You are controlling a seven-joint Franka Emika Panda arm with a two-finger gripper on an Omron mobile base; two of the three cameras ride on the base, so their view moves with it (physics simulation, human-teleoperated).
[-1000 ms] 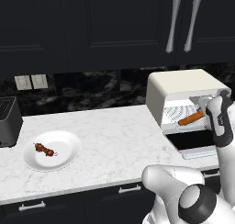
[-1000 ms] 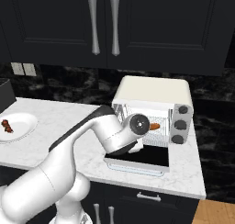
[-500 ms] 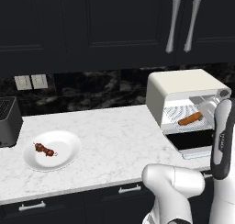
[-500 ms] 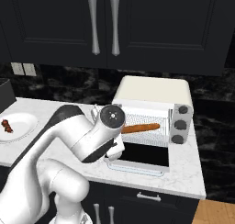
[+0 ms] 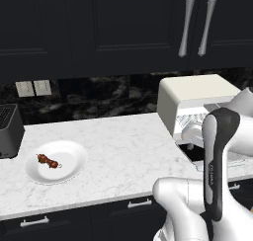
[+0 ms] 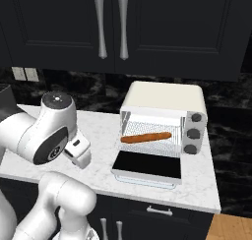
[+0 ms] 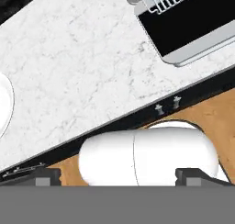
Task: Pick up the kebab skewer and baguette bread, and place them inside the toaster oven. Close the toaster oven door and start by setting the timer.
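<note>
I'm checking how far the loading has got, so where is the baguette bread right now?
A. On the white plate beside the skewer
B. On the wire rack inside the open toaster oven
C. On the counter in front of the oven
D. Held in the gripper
B. The baguette bread lies across the wire rack inside the toaster oven, whose door is folded down open.

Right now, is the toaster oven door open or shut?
Open. The toaster oven door lies folded down flat on the counter, and the baguette bread shows on the wire rack inside the toaster oven.
</note>
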